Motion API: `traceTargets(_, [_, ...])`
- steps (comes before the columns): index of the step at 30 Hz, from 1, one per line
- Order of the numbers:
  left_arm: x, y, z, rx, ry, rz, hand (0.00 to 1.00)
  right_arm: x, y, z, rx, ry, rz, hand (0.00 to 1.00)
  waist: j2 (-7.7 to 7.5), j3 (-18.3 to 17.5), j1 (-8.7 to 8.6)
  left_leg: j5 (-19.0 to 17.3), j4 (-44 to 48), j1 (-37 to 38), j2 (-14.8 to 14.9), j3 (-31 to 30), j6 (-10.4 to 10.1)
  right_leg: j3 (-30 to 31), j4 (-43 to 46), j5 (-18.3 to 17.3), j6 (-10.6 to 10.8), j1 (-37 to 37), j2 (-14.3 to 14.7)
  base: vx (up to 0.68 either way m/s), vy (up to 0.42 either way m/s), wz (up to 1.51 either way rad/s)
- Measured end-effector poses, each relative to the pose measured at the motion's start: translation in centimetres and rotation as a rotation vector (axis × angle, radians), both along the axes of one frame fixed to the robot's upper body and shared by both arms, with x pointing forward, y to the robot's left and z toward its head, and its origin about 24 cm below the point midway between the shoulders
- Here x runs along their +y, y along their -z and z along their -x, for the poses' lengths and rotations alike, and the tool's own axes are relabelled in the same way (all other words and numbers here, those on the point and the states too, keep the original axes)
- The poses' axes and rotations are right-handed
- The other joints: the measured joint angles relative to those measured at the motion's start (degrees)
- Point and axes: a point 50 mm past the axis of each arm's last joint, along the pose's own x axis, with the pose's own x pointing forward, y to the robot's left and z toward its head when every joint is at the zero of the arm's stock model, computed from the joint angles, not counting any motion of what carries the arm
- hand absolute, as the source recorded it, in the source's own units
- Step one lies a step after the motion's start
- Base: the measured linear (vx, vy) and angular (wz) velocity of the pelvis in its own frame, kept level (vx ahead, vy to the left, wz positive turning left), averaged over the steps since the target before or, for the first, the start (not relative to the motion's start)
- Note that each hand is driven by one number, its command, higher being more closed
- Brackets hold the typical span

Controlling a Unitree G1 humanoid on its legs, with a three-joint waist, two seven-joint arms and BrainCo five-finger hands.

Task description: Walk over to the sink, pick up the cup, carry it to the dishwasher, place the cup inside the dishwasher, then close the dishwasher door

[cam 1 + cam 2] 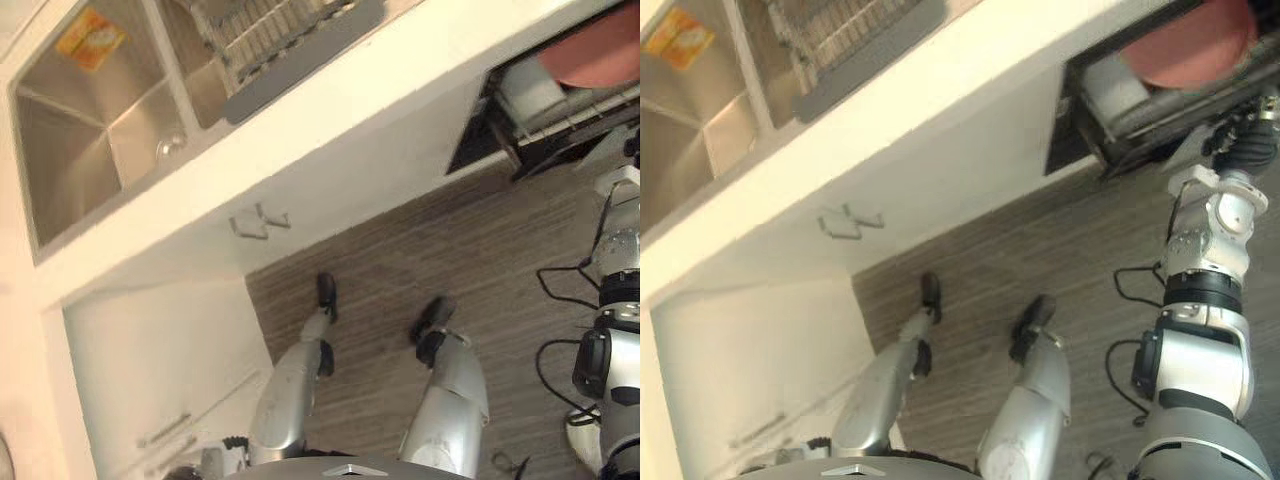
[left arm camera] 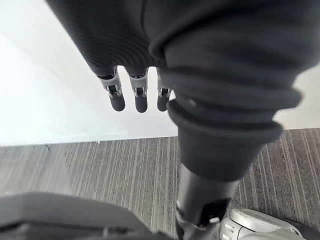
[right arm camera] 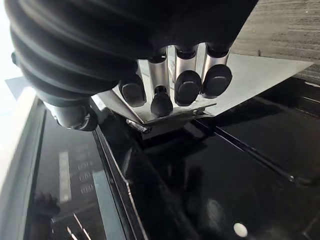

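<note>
Door closure is, as I judge it, the step in hand. The cup (image 1: 1190, 45), if the pink-red rounded vessel is it, sits in the rack of the open dishwasher (image 1: 1110, 115), under the far right end of the surface (image 1: 400, 70). The sink (image 1: 60, 160) lies well apart at the other end, and I see no cup in it.

The right robot hand (image 3: 189, 85) reaches toward the dishwasher. Its fingers are curled and hold nothing, and their dark tips lie on or just over a slanted silver panel (image 3: 255, 75). Beneath is a glossy black face that I take for the dishwasher door (image 3: 225, 165). The left robot hand (image 2: 141, 97) hangs beside the white cabinet front above the floor (image 2: 100, 165), fingers relaxed and empty.

The next move calls for firm contact of those curled fingers on the door's edge. A steady swing toward the cabinet should follow, with the rack fully in so that nothing fouls the door.

The eye views give the layout: sink, surface, open dishwasher and the right arm stretched to it. They leave the fingertips too small to read. The right wrist view supplies that contact from close by, though I cannot tell there whether the tips press or merely hover. The left wrist view alone settles that the other robot hand carries nothing.
</note>
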Motion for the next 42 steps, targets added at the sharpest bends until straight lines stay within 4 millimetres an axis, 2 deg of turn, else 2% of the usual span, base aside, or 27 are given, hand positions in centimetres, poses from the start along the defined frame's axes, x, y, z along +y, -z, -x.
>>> traceTargets(2, [-0.2,0.0,0.1,0.006,-0.003,0.005,0.00,0.5,-1.5,-0.2,-0.031,-0.010,0.042,1.00,-0.01,0.01,1.48,1.35,-0.11,-0.39,-0.14,-0.24,1.29,-2.08,-1.17,1.53,-0.24,-0.69,0.25,-0.09,-0.074,-0.03])
traceTargets(6, [-0.2,-0.1,-0.4,-0.027,-0.003,0.011,0.00,2.0,-3.1,-1.2,-0.029,-0.042,0.121,1.00,0.14,-0.10,2.31,1.51,-0.01,-1.68,0.17,-0.57,1.18,-3.71,-1.98,2.10,0.25,-0.57,0.20,-0.10,-0.034,0.13])
traceTargets(8, [-0.2,-0.1,-0.5,-0.040,-0.003,0.012,0.00,1.8,-4.3,-0.8,-0.049,-0.020,0.142,1.00,0.41,-0.31,3.80,1.51,-0.14,-3.13,0.18,-2.00,1.18,-5.30,-3.45,3.14,0.26,-0.60,0.46,-0.06,-0.020,0.17])
traceTargets(12, [-0.2,-0.2,-0.8,-0.057,-0.003,0.017,0.00,1.4,-5.6,-0.3,-0.060,0.037,0.180,1.00,0.42,-0.32,5.54,2.29,-0.09,-4.39,-0.01,-3.58,1.07,-6.73,-3.93,3.70,0.57,-0.54,0.40,-0.04,-0.029,0.16])
traceTargets(14, [-0.3,-0.2,-0.9,-0.079,-0.003,0.029,0.00,1.5,-5.3,-0.3,-0.076,0.063,0.180,1.00,0.45,-0.34,5.32,4.08,0.01,-4.99,-0.19,-4.95,1.36,-7.43,-3.43,3.63,0.46,-0.63,0.27,-0.01,-0.038,0.04])
traceTargets(18, [-0.1,-0.4,-1.5,-0.130,-0.006,0.029,0.00,1.5,-5.4,-0.2,-0.086,0.103,0.190,1.00,0.50,-0.38,5.51,4.27,0.18,-5.56,-0.44,-5.83,1.42,-8.05,-2.98,3.62,0.47,-0.65,0.12,-0.03,-0.041,0.03])
traceTargets(20, [-0.1,-0.4,-1.6,-0.141,-0.006,0.027,0.00,1.4,-5.5,-0.1,-0.091,0.127,0.178,1.00,0.63,-0.48,5.89,4.20,0.09,-6.33,-0.18,-6.28,1.35,-8.50,-3.06,3.49,0.57,-0.80,0.33,-0.07,-0.040,0.05])
traceTargets(23, [0.0,-0.5,-1.7,-0.154,-0.007,0.023,0.00,1.2,-6.3,0.4,-0.117,0.178,0.184,1.00,0.63,-0.48,7.59,4.14,-0.03,-7.34,0.60,-6.27,1.26,-8.88,-3.08,3.51,0.59,-2.31,0.74,-0.11,-0.072,-0.05])
traceTargets(26, [0.2,-0.5,-1.9,-0.171,-0.008,0.013,0.00,1.2,-7.3,0.3,-0.134,0.214,0.173,1.00,0.64,-0.49,8.78,1.07,-0.07,-8.84,2.18,-6.16,-1.79,-9.83,-5.11,3.92,1.26,-2.61,2.54,-0.15,-0.099,-0.02])
traceTargets(27, [0.2,-0.5,-2.0,-0.175,-0.005,0.016,0.00,1.0,-8.0,0.7,-0.153,0.228,0.180,1.00,0.44,-0.34,8.86,-0.45,1.66,-9.56,1.94,-5.50,-1.55,-9.95,-7.55,3.94,1.35,-2.65,2.80,-0.15,-0.088,0.12])
traceTargets(28, [0.0,-0.6,-2.3,-0.175,-0.001,0.020,0.00,0.8,-8.4,1.1,-0.162,0.237,0.198,0.00,0.30,-0.23,9.13,0.34,5.08,-10.56,1.34,-4.58,-0.18,-9.95,-8.46,4.11,1.65,-2.73,2.64,-0.16,-0.079,0.03])
traceTargets(29, [-0.1,-0.6,-2.3,-0.173,0.002,0.022,0.00,0.7,-8.7,1.3,-0.168,0.242,0.217,0.00,0.40,-0.30,10.15,-0.03,7.83,-11.01,1.38,-4.05,0.27,-9.93,-7.79,4.96,1.77,-2.73,3.09,-0.03,-0.068,-0.16])
traceTargets(30, [0.3,-0.5,-2.2,-0.170,0.006,0.006,0.00,0.6,-8.5,1.4,-0.177,0.249,0.215,0.00,0.50,-0.39,10.73,0.70,7.58,-9.15,0.58,-4.42,1.22,-6.85,-2.20,3.12,-0.42,-2.67,1.89,-0.02,-0.073,0.05])
traceTargets(31, [0.3,-0.7,-2.6,-0.197,0.007,-0.001,0.00,0.6,-8.4,1.5,-0.190,0.251,0.208,0.00,0.99,-0.77,10.18,0.87,6.10,-8.47,0.29,-4.71,1.28,-7.65,-3.19,3.09,-1.21,-2.29,1.81,0.00,-0.068,0.15])
traceTargets(33, [0.4,-0.8,-2.9,-0.214,0.005,-0.002,0.00,0.8,-8.4,1.6,-0.217,0.243,0.221,0.00,1.25,-0.98,10.09,1.16,4.02,-7.65,0.59,-4.74,1.59,-8.34,-4.11,3.07,-1.21,-2.24,2.31,-0.06,-0.074,0.15])
traceTargets(34, [0.3,-0.8,-2.9,-0.218,0.003,-0.001,0.00,0.9,-7.9,1.7,-0.221,0.232,0.232,0.00,1.04,-0.81,9.93,1.15,2.77,-7.04,0.61,-4.63,1.71,-8.65,-4.50,3.04,-1.23,-1.91,2.34,-0.08,-0.101,0.12])
traceTargets(36, [0.4,-0.8,-2.9,-0.232,-0.012,-0.003,0.00,1.6,-5.2,1.3,-0.189,0.195,0.235,0.00,0.57,-0.45,8.95,1.08,2.62,-5.33,0.74,-4.36,1.83,-8.89,-4.62,3.06,-1.25,0.01,2.39,-0.06,-0.060,0.12])
traceTargets(38, [0.8,-1.1,-3.2,-0.325,-0.095,-0.012,0.00,3.6,1.0,0.0,-0.052,0.088,0.239,0.00,-1.37,1.05,6.14,1.19,2.58,-1.30,0.71,-2.85,1.98,-8.56,-4.77,2.86,-1.04,4.04,2.11,-0.01,-0.012,0.02])
traceTargets(39, [1.0,-1.2,-3.4,-0.345,-0.121,-0.013,0.00,4.2,2.9,-0.1,-0.012,0.058,0.228,0.00,-2.21,1.67,5.33,1.19,2.62,-0.35,0.64,-2.57,1.98,-8.30,-4.77,2.63,-0.79,4.89,2.06,0.01,0.001,-0.06])
traceTargets(41, [2.9,-1.5,-3.3,-0.367,-0.213,-0.042,0.00,6.9,11.6,0.1,0.191,-0.051,0.142,0.00,-5.89,4.35,1.72,1.15,2.52,3.13,0.41,-0.37,2.05,-7.39,-4.85,2.36,-0.17,7.78,1.49,0.04,0.015,-0.12])
traceTargets(42, [3.4,-1.5,-3.2,-0.369,-0.223,-0.048,0.00,7.5,13.8,0.5,0.250,-0.076,0.123,0.00,-6.84,5.02,0.86,1.11,2.29,3.99,0.42,0.25,2.11,-7.14,-4.85,2.31,0.17,8.42,1.28,0.06,0.017,-0.13])
